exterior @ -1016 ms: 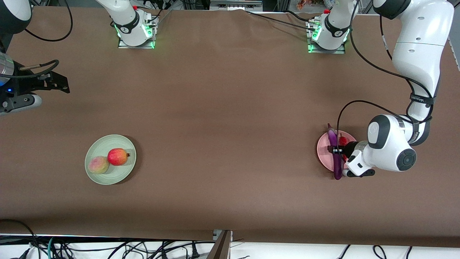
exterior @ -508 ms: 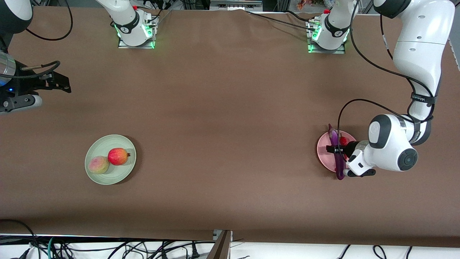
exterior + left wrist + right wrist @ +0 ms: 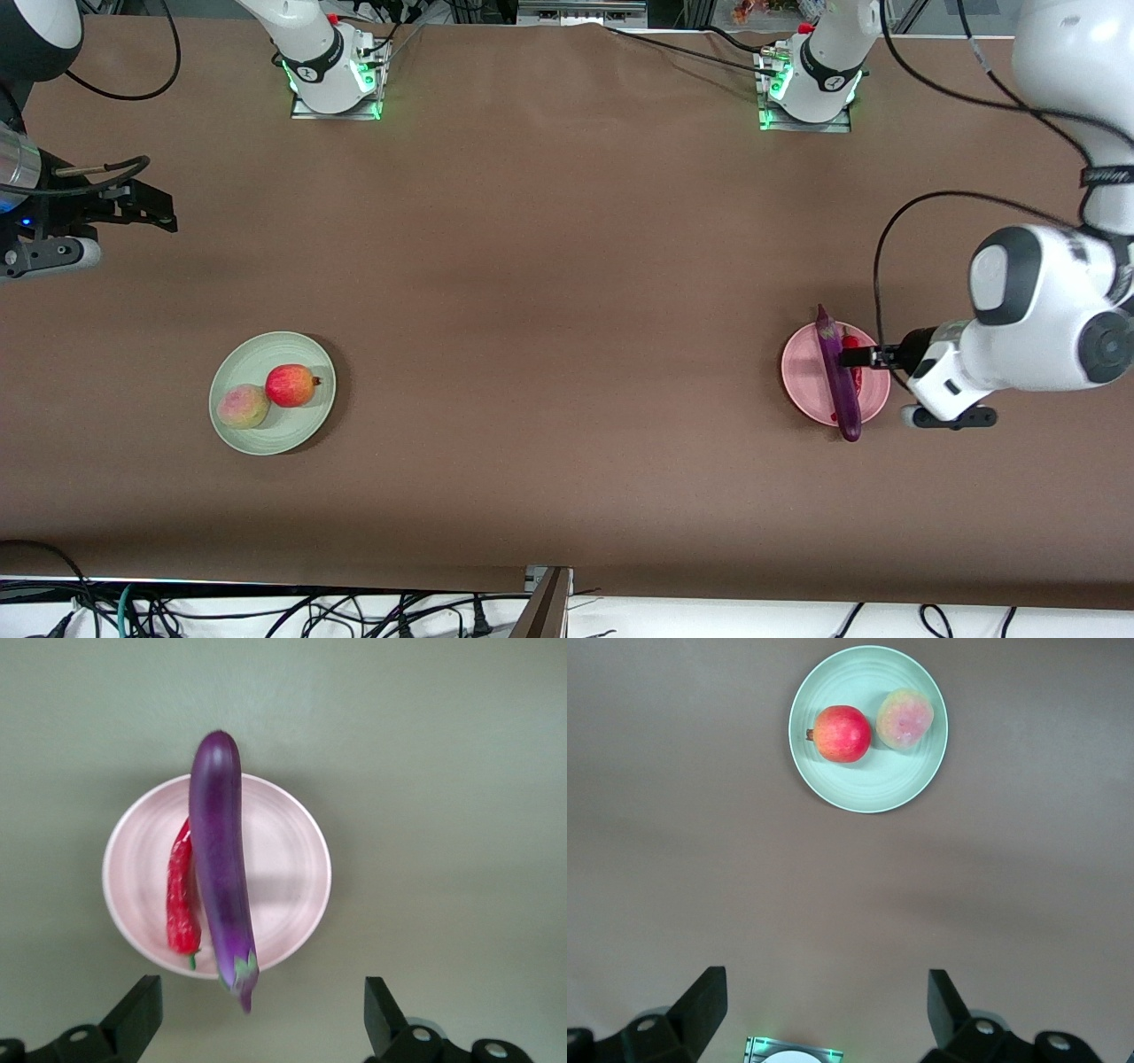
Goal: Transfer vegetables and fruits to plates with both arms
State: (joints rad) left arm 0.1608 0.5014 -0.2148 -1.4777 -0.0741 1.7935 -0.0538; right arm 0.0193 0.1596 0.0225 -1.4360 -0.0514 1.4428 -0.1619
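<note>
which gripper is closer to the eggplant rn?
Left. The left gripper, open, is up over the pink plate, right by the eggplant lying across it. The right gripper, open, waits at the right arm's end of the table.

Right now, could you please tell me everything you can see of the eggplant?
The eggplant is long, slender, glossy purple and slightly curved, with a small green-tinged cap and stem at one end. It lies flat across the pink plate, both ends reaching past the rim, the stem end farther from the front camera. The red chili pepper lies alongside it. No gripper holds it.
</note>
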